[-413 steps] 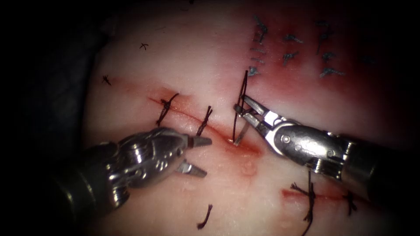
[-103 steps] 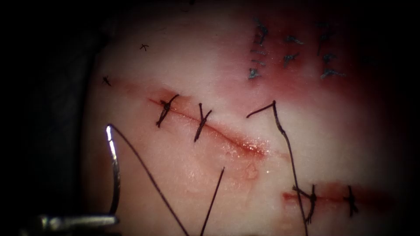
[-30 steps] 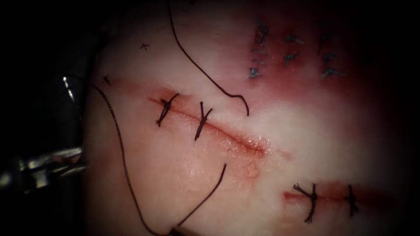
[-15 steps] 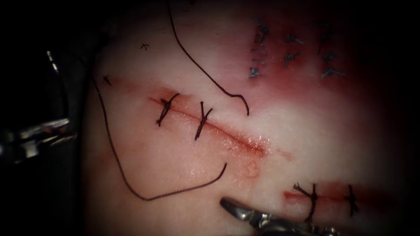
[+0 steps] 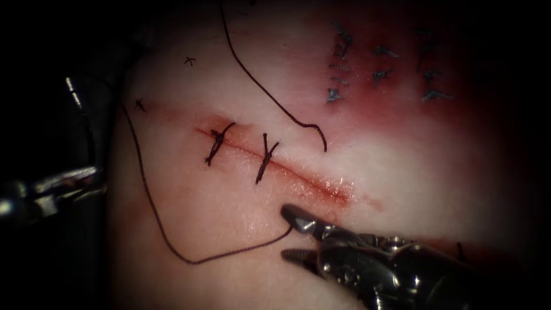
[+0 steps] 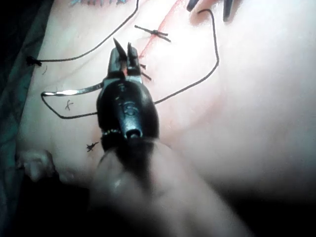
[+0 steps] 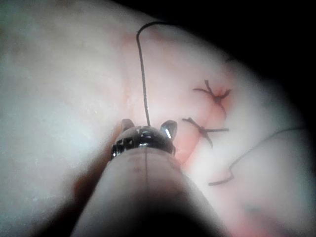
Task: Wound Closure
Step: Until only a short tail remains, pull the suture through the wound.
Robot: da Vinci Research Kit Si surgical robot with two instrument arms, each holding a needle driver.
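Steel-grey and nearest the lens, my right pincer [image 5: 285, 232] rests on the pale pork tissue [image 5: 413, 172] just below the right end of the cut. Its jaws are spread and grip nothing. The loose end of the thin dark thread [image 5: 155, 218] lies between them, touching the upper jaw.

From there the thread sweeps left in a wide loop across the tissue and up towards the curved steel needle [image 5: 72, 89]. The needle stands clear of the tissue, well left of the cut, off the tissue's edge. My left pincer [image 5: 86, 181] appears clenched on it, on the part of the curve away from the thread.

Beyond lies the long red cut [image 5: 310, 183]. Two dark knotted stitches [image 5: 217, 140] close its left part. Its right part is unclosed and wet with red fluid [image 5: 336, 192].

Farther off, a second strand of thread ends just above the cut. With both strands only lying loose on the tissue, I judge no third stitch laid yet, and the right end still outstanding.
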